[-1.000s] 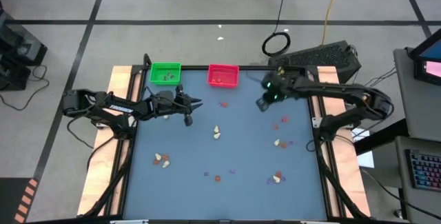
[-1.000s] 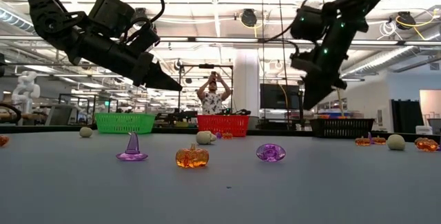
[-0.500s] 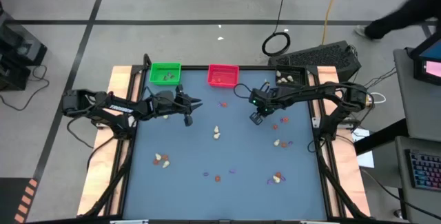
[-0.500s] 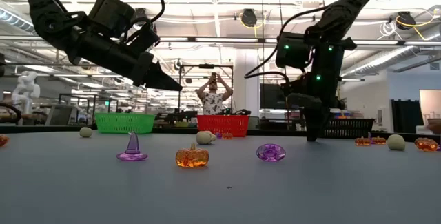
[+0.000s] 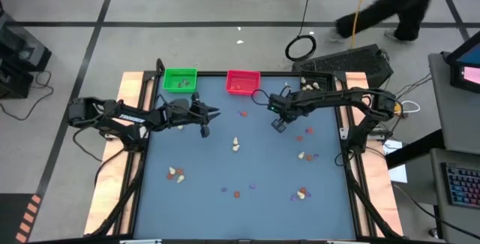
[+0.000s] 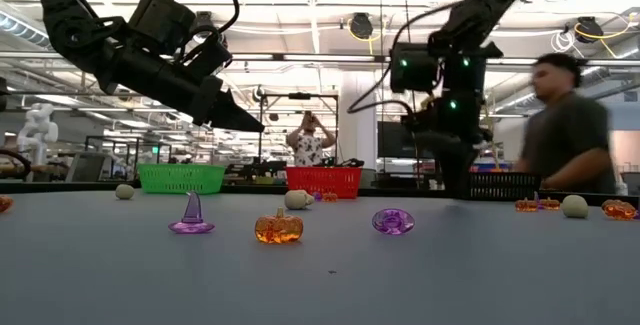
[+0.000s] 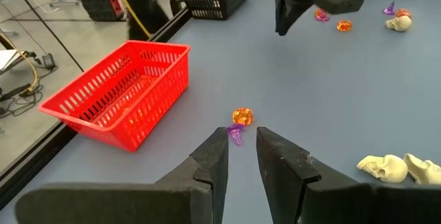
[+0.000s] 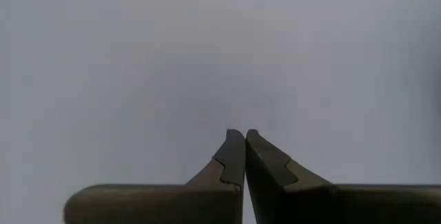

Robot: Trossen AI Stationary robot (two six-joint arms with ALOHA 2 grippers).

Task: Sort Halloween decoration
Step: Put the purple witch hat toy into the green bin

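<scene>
The Halloween decoration lies scattered on the blue-grey table (image 5: 225, 161): cream skulls (image 5: 236, 144), an orange pumpkin with a purple piece (image 7: 240, 117), and more orange, purple and cream bits (image 5: 304, 155). My left gripper (image 7: 241, 136) hangs above the table near the red tray. It points at the pumpkin pair and stands slightly open, with nothing between its fingers. My right gripper (image 5: 276, 127) points steeply down over bare table right of centre. In the right wrist view it (image 8: 244, 136) is shut on nothing.
A green tray (image 5: 180, 79), a red tray (image 5: 242, 82) and a black tray (image 7: 213, 0) stand along the far edge. One person walks past beyond the table's far right corner (image 6: 570, 135); another stands in the room behind (image 6: 308, 140).
My right gripper has come down, tipping to point more steeply at the table. A person has walked into view beyond the far right corner.
</scene>
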